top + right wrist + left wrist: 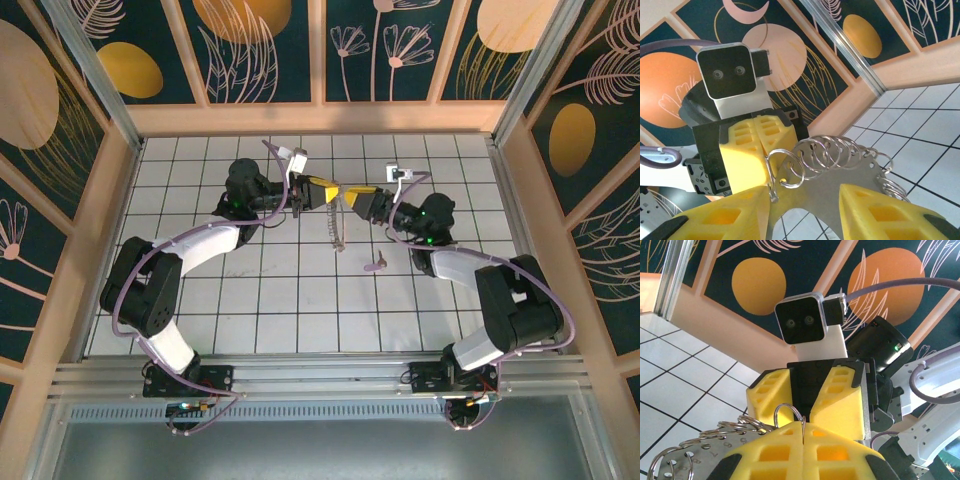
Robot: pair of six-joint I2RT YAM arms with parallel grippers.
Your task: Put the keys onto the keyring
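Clearly key [376, 265] lies on tile below right gripper [351, 198], whose jaws stand half-open astride keyring [335, 228]; left gripper [327, 192] pinches keyring.

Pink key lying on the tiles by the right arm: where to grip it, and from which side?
Probably straight down from above: the key lies flat on the table, so no side offers purchase. Pinch across the narrow shaft, leaving the head free for threading. Which end is the head is too small to tell.
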